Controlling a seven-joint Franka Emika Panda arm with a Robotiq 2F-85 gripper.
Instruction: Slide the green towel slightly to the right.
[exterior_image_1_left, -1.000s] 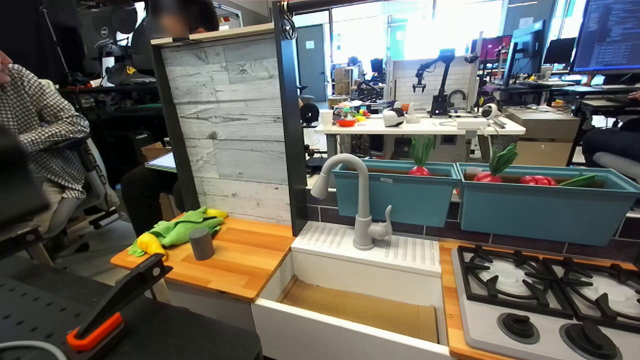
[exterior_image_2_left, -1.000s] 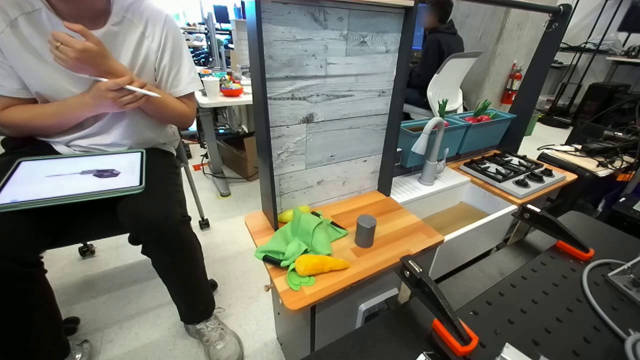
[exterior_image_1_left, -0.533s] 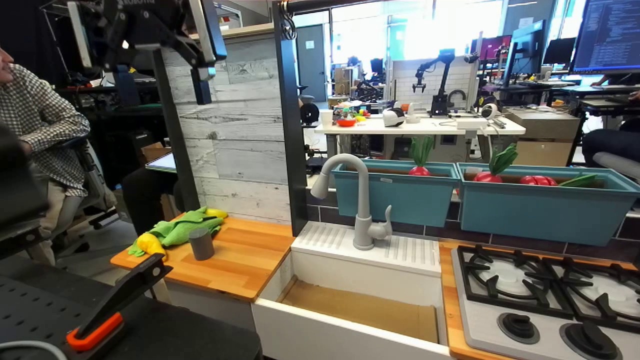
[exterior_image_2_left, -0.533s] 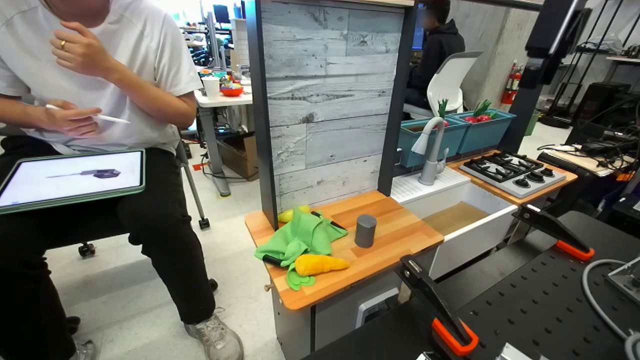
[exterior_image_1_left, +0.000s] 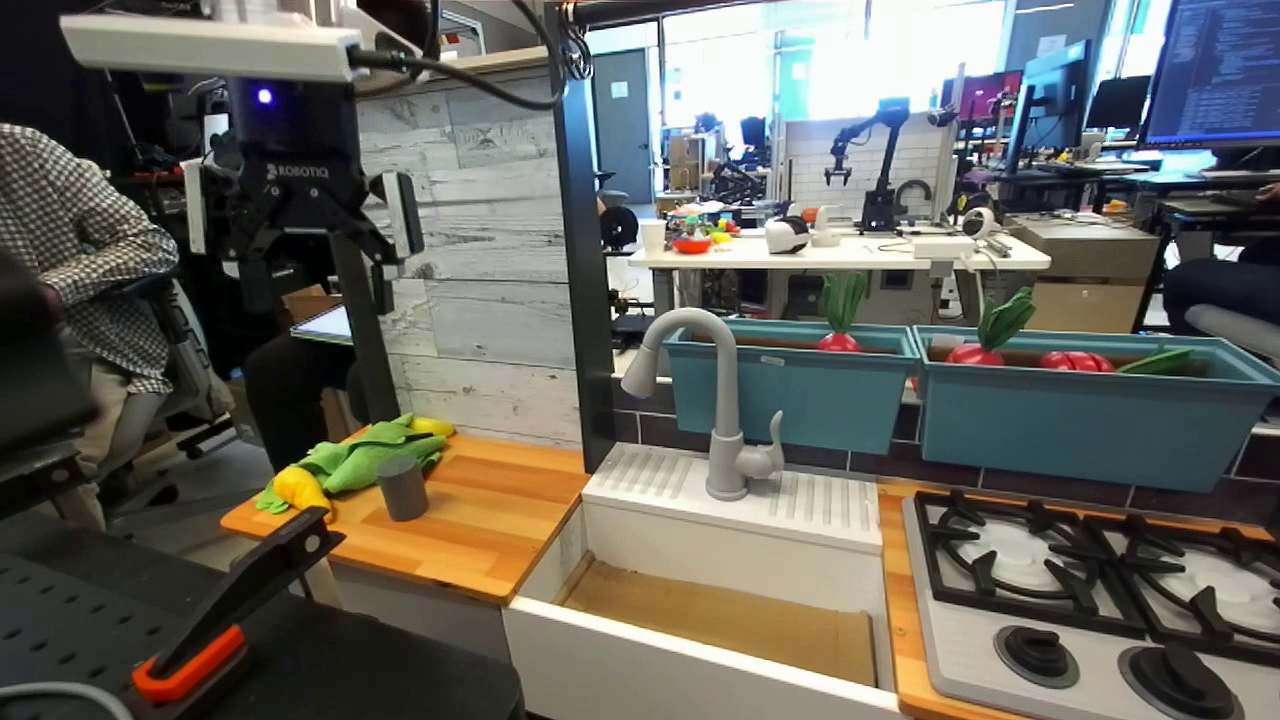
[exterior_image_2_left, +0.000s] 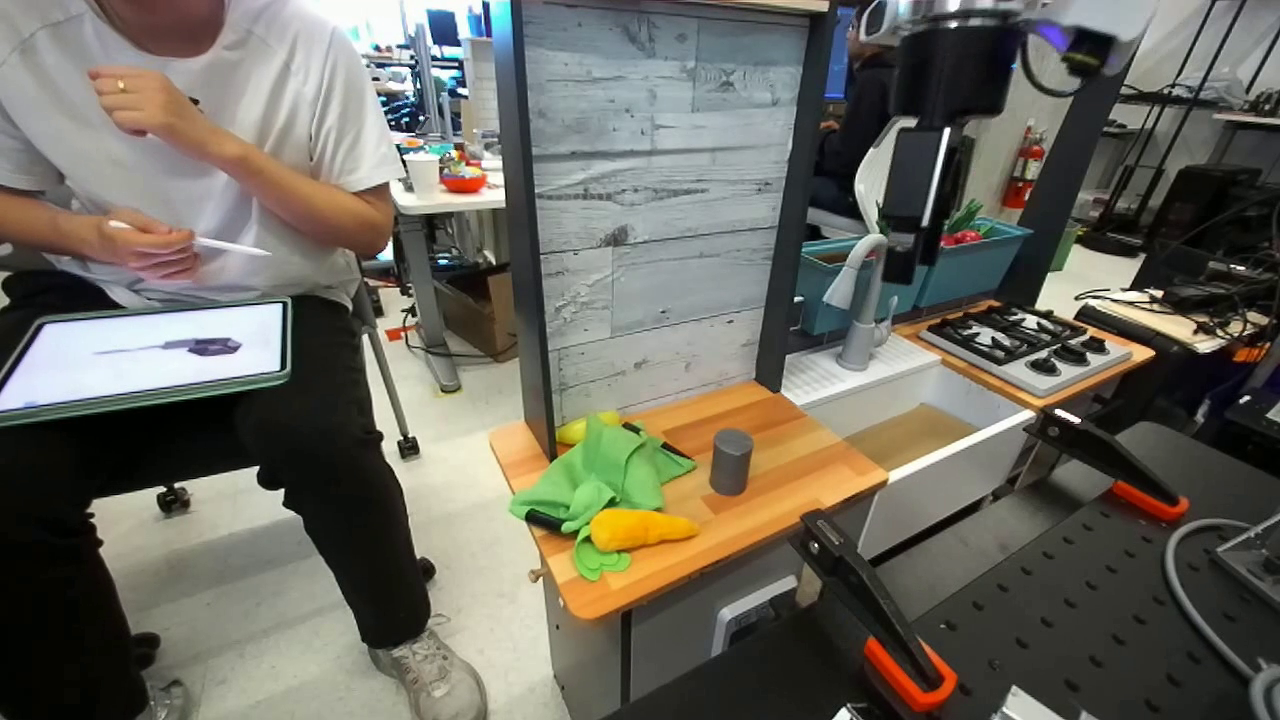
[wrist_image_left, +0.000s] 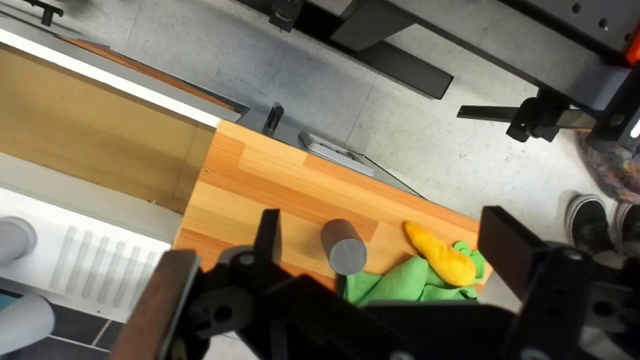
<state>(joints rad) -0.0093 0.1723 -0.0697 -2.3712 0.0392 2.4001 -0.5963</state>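
Jaws apart, the black two-fingered gripper (exterior_image_1_left: 320, 288) hangs above the orange-brown wooden counter (exterior_image_2_left: 800, 450); the crumpled green towel (exterior_image_2_left: 620, 470) lies left of a grey cylinder (exterior_image_2_left: 731, 462).

Glare whitens the back windows (exterior_image_1_left: 890, 60). The floor (exterior_image_2_left: 240, 590) has soft shadows. In the wrist view the hand (wrist_image_left: 385, 237) looks blurred.

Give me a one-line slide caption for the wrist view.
Looking down past the open gripper at a gray cylinder, yellow toy and green towel on the counter.
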